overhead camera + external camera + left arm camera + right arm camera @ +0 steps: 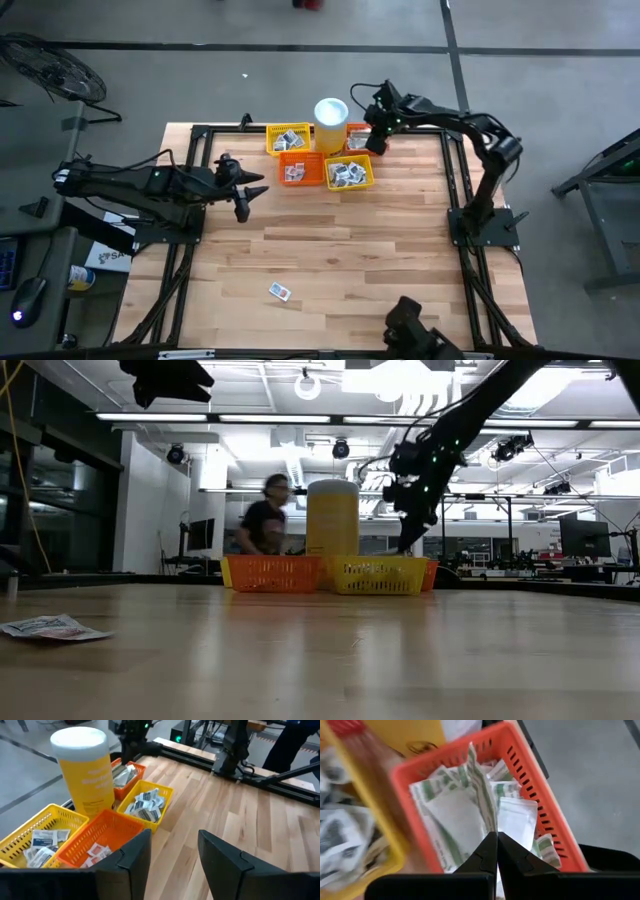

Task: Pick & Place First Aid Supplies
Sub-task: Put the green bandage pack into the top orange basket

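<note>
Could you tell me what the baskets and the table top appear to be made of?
The orange basket looks like moulded plastic, glossy, with slotted walls. The yellow basket appears the same. The table top looks like pale wooden planks with visible seams, a satin finish likely.

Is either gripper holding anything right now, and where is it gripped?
The right gripper is shut on a green-and-white packet by its lower edge, over the orange basket. The left gripper is open and holds nothing.
</note>
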Available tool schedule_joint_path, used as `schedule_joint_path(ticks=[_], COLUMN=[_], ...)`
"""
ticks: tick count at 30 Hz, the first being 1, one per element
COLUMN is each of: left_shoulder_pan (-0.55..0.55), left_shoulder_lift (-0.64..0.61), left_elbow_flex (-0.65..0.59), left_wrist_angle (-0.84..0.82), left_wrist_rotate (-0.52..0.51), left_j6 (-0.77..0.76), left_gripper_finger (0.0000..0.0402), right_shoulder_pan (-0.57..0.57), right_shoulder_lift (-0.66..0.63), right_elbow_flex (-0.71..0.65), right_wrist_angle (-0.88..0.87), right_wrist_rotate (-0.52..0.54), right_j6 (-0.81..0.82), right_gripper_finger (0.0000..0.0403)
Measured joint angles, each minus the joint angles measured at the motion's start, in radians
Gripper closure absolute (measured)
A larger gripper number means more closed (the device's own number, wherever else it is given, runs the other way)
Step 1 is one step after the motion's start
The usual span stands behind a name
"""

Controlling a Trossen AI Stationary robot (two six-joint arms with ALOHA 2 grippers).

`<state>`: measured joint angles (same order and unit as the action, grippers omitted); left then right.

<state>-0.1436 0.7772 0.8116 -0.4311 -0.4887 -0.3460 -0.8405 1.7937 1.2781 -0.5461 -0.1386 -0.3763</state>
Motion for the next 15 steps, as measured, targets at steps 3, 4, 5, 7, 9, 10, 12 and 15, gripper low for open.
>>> schedule_joint_path(ticks=[3, 4, 5, 7, 9, 10, 12, 15], left_shoulder_pan=[0.000, 0.000, 0.000, 0.000, 0.000, 0.000, 0.000, 0.000], left_shoulder_lift=[-0.005, -0.005, -0.005, -0.006, -0.006, -0.006, -0.006, -0.006], left_elbow_flex=[0.000, 0.000, 0.000, 0.000, 0.000, 0.000, 0.000, 0.000], left_wrist_angle=[-0.019, -0.025, -0.024, -0.030, -0.040, -0.045, -0.048, -0.047], left_wrist_rotate=[0.003, 0.006, 0.008, 0.008, 0.008, 0.008, 0.008, 0.008], left_j6=[-0.004, -0.004, -0.004, -0.007, -0.011, -0.016, -0.018, -0.018], left_gripper_finger=[0.0243, 0.0243, 0.0243, 0.0243, 0.0243, 0.0243, 0.0243, 0.0243], right_shoulder_pan=[-0.004, -0.004, -0.004, -0.004, -0.004, -0.004, -0.005, -0.005], right_shoulder_lift=[0.046, 0.057, 0.064, 0.077, 0.081, 0.082, 0.085, 0.086], right_elbow_flex=[0.000, 0.000, 0.000, 0.000, 0.000, 0.000, 0.000, 0.000], right_wrist_angle=[0.037, 0.044, 0.045, 0.041, 0.037, 0.037, 0.036, 0.035], right_wrist_rotate=[0.001, 0.000, 0.000, 0.001, 0.009, 0.016, 0.018, 0.019], right_j6=[0.002, 0.002, 0.001, 0.001, 0.001, 0.001, -0.009, -0.023], right_gripper_finger=[0.0403, 0.0403, 0.0403, 0.0403, 0.0403, 0.0403, 0.0403, 0.0403])
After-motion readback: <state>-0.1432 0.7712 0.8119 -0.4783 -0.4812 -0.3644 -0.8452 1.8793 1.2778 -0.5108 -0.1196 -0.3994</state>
